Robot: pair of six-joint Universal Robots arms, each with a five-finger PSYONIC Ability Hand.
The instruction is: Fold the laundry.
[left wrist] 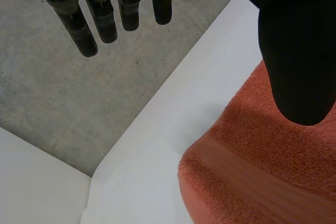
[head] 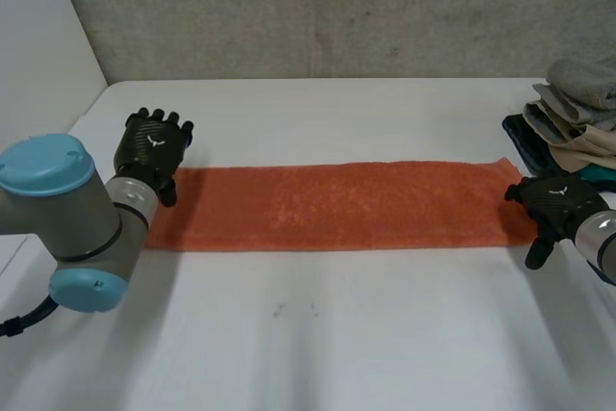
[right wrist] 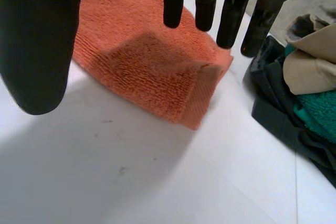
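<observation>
Surface: a white table [head: 318, 334] with a grey concrete wall [head: 337, 7] along its far side.
Towel: an orange towel [head: 327, 204] lies flat as a long narrow strip, running left to right across the middle of the table.
Left hand: the left hand [head: 152, 146] is at the towel's left end, over its far corner. In the left wrist view its fingers [left wrist: 105, 19] are straight and spread, the thumb is apart from them above the towel [left wrist: 262, 171], and it grasps nothing.
Right hand: the right hand [head: 553, 201] is at the towel's right end, by the short edge. In the right wrist view its fingers [right wrist: 231, 14] are straight and relaxed over the towel [right wrist: 142, 72], holding nothing.
Left arm: its grey joint with light-blue caps [head: 58, 218] is at the near left.
Laundry pile: a pile of clothes [head: 573, 122] in grey, beige, teal and dark cloth is at the table's far right, just beside the towel's right end.
</observation>
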